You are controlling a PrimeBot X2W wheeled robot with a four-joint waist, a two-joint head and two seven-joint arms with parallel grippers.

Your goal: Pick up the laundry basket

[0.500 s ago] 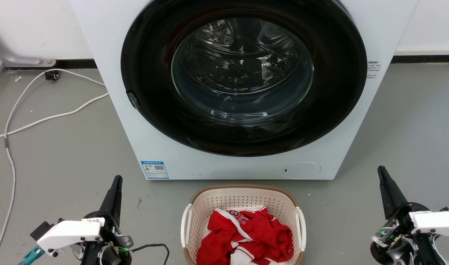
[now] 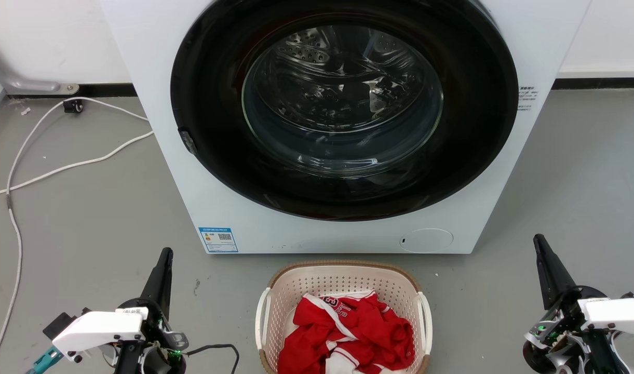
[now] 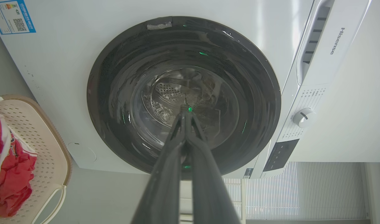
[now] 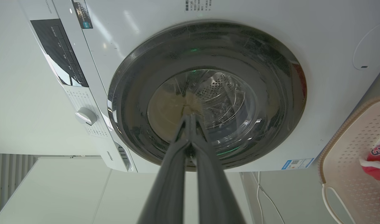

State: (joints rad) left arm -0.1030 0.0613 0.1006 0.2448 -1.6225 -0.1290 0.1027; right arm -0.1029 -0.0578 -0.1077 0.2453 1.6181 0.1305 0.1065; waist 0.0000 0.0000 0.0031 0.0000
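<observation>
Clothes (image 2: 348, 332) in red lie in the laundry basket (image 2: 342, 283) on the floor (image 2: 88, 218), between my left fingers (image 2: 161, 278) and right fingers (image 2: 548, 270), both pairs clenched empty.

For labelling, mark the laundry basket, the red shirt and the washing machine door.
laundry basket (image 2: 342, 283), head view, far perforated inner wall.
red shirt (image 2: 363, 324), head view, middle of the crumpled cloth.
washing machine door (image 2: 342, 98), head view, centre of the glass.
</observation>
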